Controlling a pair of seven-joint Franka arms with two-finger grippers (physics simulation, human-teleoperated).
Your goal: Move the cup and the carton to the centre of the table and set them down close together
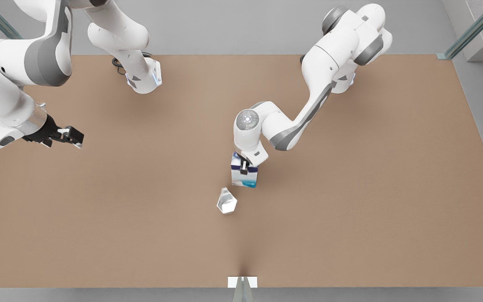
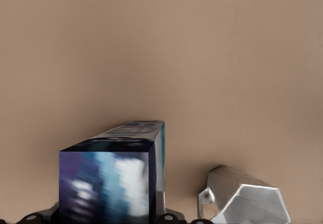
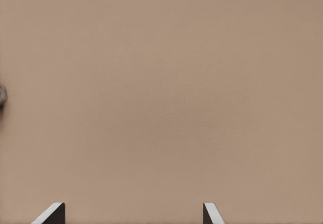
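The carton (image 1: 244,175) stands upright near the middle of the desk (image 1: 350,218), its dark blue band uppermost and its teal corner low on the side facing the front view's bottom edge. The cup (image 1: 226,201) lies just beside it, toward the front view's bottom left, upright rather than tipped on its side and apart from the carton by a narrow gap; the left wrist view shows the same pair, carton (image 2: 113,176) and cup (image 2: 246,199), side by side on the bare desk (image 2: 161,57). The left gripper (image 1: 244,167) reaches down over the carton's top from the arm on the front view's right, its fingers clenched on the carton's upper edge. The right gripper (image 1: 70,136) hangs well apart over the front view's left part of the desk, waiting; its fingertips (image 3: 50,215) stand wide apart and released, with nothing between them. Judged from this layout, the step in hand is the placing of the carton at the centre, with the cup already set close by. The next move would call for the left gripper to let go and rise straight up without dragging the carton into the cup. The upright cup counts as properly set down; it needs no righting.
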